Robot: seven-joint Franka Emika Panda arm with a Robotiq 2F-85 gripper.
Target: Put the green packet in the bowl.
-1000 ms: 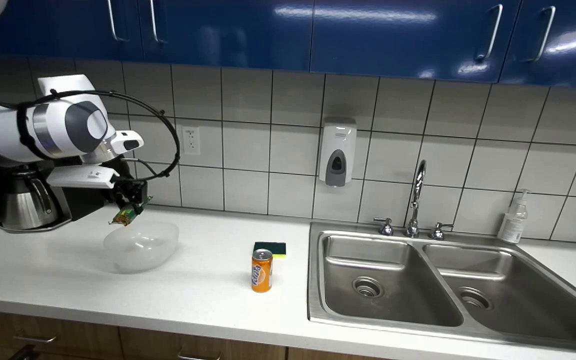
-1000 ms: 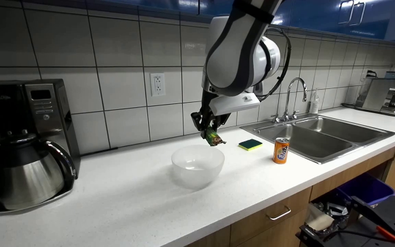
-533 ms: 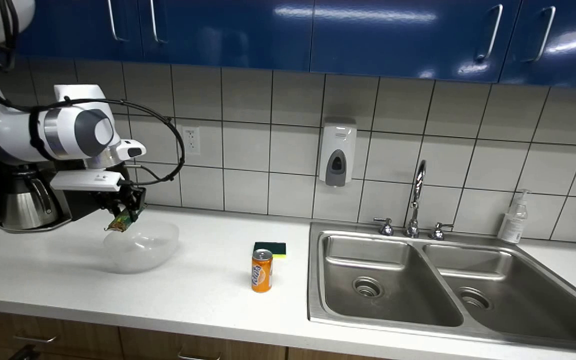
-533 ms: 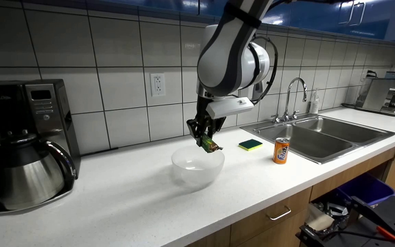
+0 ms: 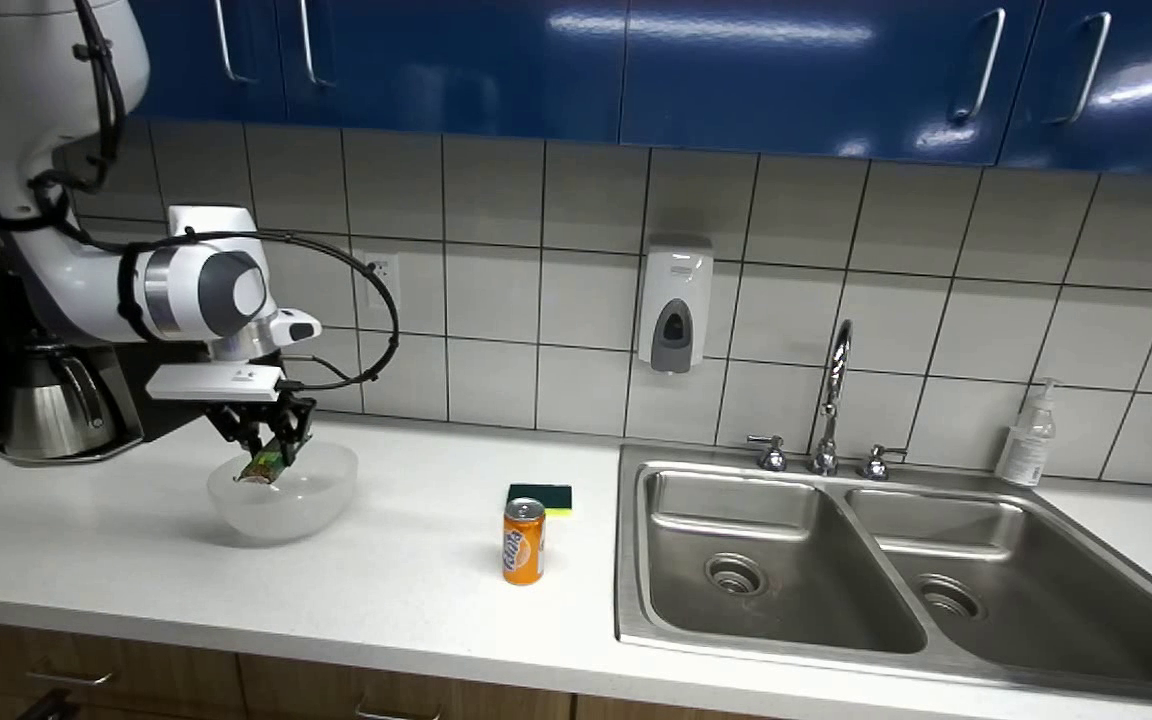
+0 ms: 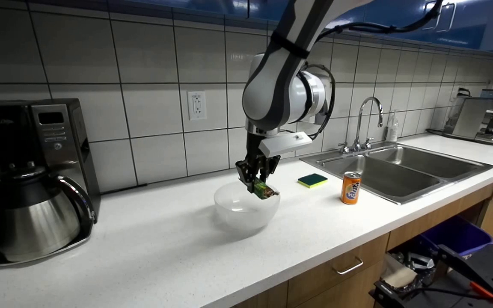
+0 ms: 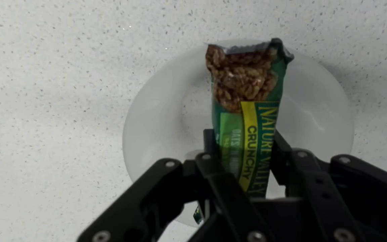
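The green packet, a Nature Valley bar wrapper, is pinched between the black fingers of my gripper [image 7: 242, 148]. The packet [image 7: 244, 84] shows in the wrist view with its brown-printed end pointing away. In both exterior views the packet [image 5: 264, 463] [image 6: 265, 191] slants downward from the fingers [image 5: 271, 445] [image 6: 257, 182]. The translucent whitish bowl [image 5: 286, 512] [image 6: 246, 214] stands upright on the counter under the gripper. In the wrist view the bowl [image 7: 156, 134] lies behind the packet. The packet is at about rim height; I cannot tell whether it touches the rim.
An orange can [image 5: 524, 545] [image 6: 351, 188] and a green-yellow sponge [image 5: 540, 496] [image 6: 313, 180] stand between bowl and steel sink [image 5: 631, 560]. A coffee maker with a steel carafe [image 6: 37, 218] is on the bowl's far side. The tiled wall [image 6: 156, 111] is behind.
My gripper has moved down with the packet, from well above the bowl to rim height over it, and the packet has swung slightly. The grip is kept and the bowl has not moved.
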